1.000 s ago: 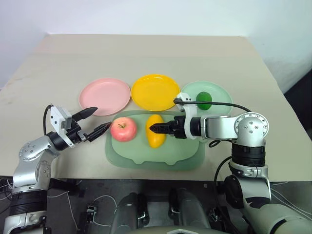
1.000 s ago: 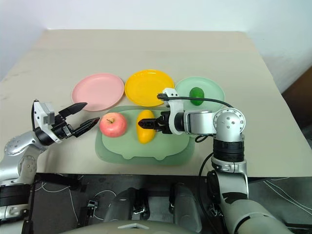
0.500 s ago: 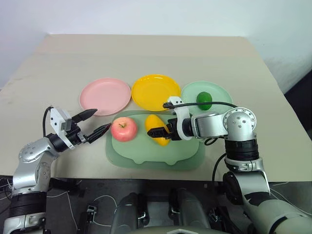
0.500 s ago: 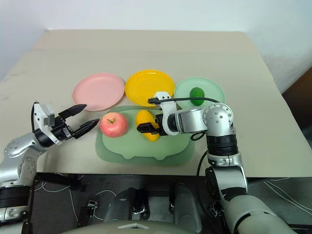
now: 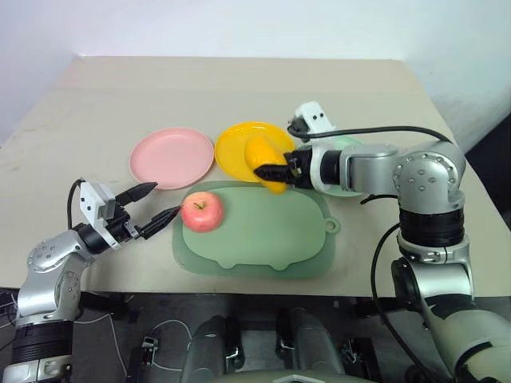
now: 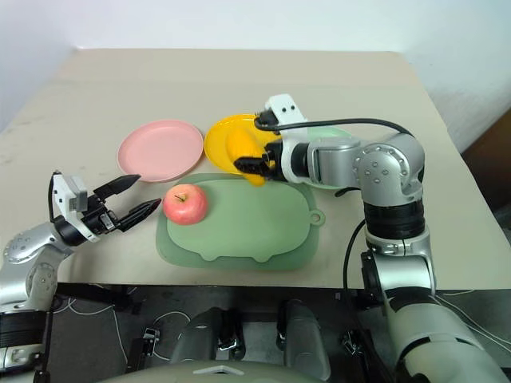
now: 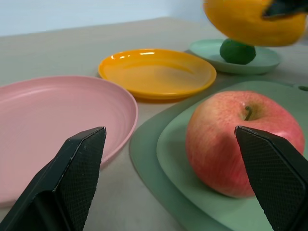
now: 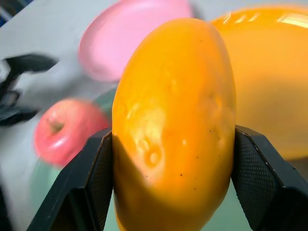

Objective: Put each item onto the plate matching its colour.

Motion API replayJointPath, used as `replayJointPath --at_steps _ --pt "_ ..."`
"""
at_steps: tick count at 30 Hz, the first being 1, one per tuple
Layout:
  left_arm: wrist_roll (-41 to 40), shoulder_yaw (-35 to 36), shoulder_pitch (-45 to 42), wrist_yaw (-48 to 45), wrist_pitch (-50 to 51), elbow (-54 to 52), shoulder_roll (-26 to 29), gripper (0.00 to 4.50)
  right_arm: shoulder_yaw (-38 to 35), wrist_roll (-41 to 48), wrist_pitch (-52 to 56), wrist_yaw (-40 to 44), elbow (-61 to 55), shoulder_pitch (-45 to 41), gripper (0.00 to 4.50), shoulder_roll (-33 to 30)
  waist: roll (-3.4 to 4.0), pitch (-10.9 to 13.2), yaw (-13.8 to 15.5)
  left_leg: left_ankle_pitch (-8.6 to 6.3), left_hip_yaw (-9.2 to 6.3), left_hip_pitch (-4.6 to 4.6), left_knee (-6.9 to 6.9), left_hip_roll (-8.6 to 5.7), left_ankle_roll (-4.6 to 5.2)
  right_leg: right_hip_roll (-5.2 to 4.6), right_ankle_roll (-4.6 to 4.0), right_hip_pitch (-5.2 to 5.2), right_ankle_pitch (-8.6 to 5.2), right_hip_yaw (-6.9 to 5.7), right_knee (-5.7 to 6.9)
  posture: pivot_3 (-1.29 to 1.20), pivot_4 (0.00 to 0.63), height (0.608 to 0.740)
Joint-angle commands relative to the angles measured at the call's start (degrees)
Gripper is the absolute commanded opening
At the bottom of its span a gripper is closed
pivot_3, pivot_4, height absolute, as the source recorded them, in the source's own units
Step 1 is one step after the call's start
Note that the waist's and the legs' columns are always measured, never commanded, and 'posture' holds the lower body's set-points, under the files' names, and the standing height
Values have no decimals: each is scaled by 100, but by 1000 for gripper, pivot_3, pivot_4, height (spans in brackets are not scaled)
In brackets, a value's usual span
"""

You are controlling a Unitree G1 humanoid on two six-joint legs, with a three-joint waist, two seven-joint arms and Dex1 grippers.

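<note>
My right gripper is shut on the yellow-orange mango and holds it in the air over the near edge of the yellow plate. In the right wrist view the mango sits between both fingers. The pinkish-red apple rests on the left end of the pale green tray. Just left of the apple, my left gripper stands open and apart from it. The pink plate lies bare. The dark green lime sits on the mint green plate, which my right arm mostly covers in the head views.
The three plates form a row behind the tray on a beige table. The table's front edge runs just below the tray. A black cable arcs over my right forearm.
My right gripper has shut on the mango and lifted it off the tray, up and back toward the yellow plate, rolling its wrist. The left arm has kept still.
</note>
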Motion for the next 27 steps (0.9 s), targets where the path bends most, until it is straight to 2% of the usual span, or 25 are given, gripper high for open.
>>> replayJointPath --at_steps 1,6,14,19,25,26,27 --pt "-96 195 45 53 -51 -214 30 4500 338 -789 -751 455 769 -291 3055 35 0 0 -1 0 1 0 0 0 0 0 0 0 0 0 0 0 150 696" --pt "-245 253 188 78 96 -442 47 4500 695 -1844 -1907 1059 2359 -779 3055 393 1 1 -8 2 8 0 1 0 1 1 1 -5 0 1 7 0 150 696" --pt "-654 351 523 -183 700 -1049 387 4500 943 -3187 -3516 1744 4784 -1610 3055 1120 2 1 -20 3 14 0 2 -1 -2 2 5 -14 -3 1 26 0 150 696" --pt "-828 412 586 -229 993 -1345 578 4500 808 -3636 -4122 1935 5744 -1919 3055 1524 3 2 -23 3 14 0 4 -3 -6 -2 4 -18 -4 2 37 0 150 696" --pt "-889 374 600 -181 1209 -1599 639 4500 632 -3931 -4512 2097 6136 -2073 3055 1759 3 1 -38 4 12 0 5 -4 -8 -2 4 -19 -4 3 46 0 150 696" --pt "-888 372 598 -173 1235 -1626 641 4500 604 -3964 -4535 2149 6156 -2094 3795 1780 3 1 -43 4 12 0 5 -4 -8 -2 4 -19 -4 3 47 0 150 696" --pt "-886 370 594 -169 1258 -1646 643 4500 578 -4004 -4549 2191 6169 -2110 4088 1794 3 1 -49 4 12 0 5 -4 -8 -2 4 -20 -4 3 48 0 150 696"
